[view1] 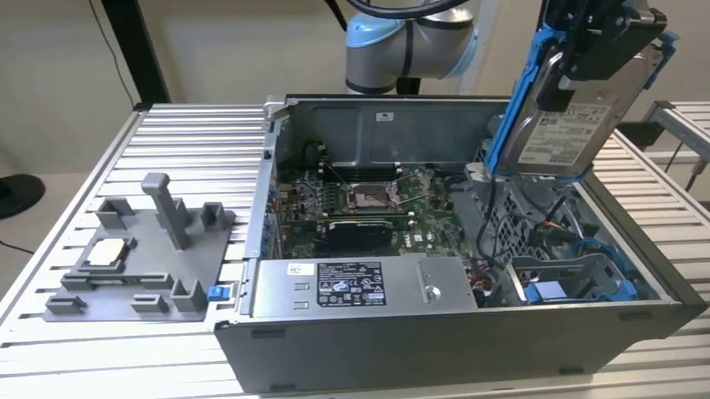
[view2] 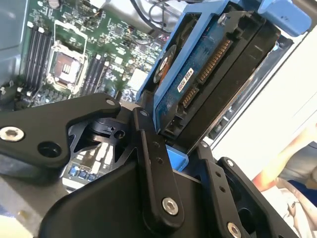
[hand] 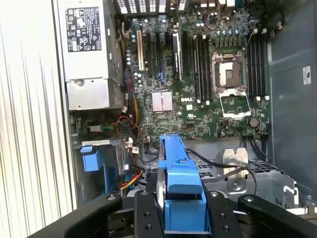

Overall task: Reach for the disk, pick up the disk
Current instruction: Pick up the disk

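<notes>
White label (view1: 558,137) on the disk (view1: 579,106), print unreadable

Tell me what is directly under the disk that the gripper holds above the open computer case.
Under the lifted disk lies the case's drive area: cables and an empty blue bay. The motherboard sits beside it. The disk hides part of the case's far corner. The gripper jaws clamp it.

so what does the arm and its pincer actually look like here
The arm has silver-grey rounded joint housings with a light blue cap, and black cables loop over its top. The pincer is matt black: flat angular linkage bars joined by silver screws and round pivot holes, seen in both wrist views.
</notes>
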